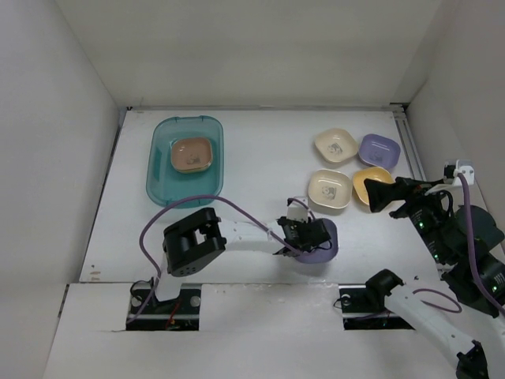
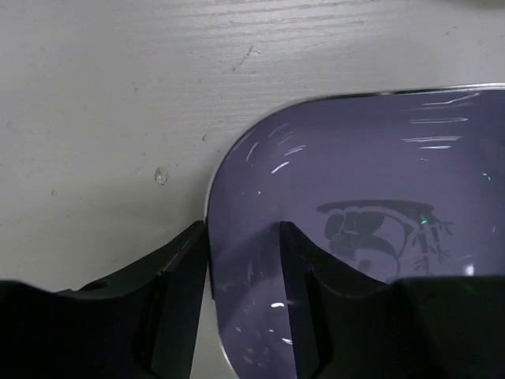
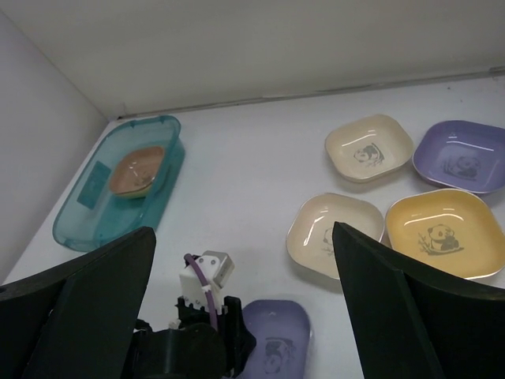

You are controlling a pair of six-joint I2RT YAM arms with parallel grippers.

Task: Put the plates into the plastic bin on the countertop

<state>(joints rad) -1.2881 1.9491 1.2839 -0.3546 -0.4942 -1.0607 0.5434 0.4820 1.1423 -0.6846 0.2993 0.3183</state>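
One brown-pink plate [image 1: 192, 155] lies inside the teal bin [image 1: 152, 170], well to the left of the left gripper [image 2: 243, 264]. Its jaws stand on both sides of a purple plate's [image 2: 379, 174] rim; whether they pinch it firmly I cannot tell. The right gripper [image 1: 372, 194], spread wide, hangs over a yellow plate [image 1: 359, 185], with two cream plates [image 1: 335, 146] to its left.

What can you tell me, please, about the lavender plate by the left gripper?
The lavender plate is a glossy, plastic-looking rounded-square shallow dish with a pale rim and a dark panda print at its centre. It sits open side up on the white countertop, toward the near edge, outside the teal bin. The left gripper straddles its rim, one finger outside, one inside; whether it pinches yet is unclear.
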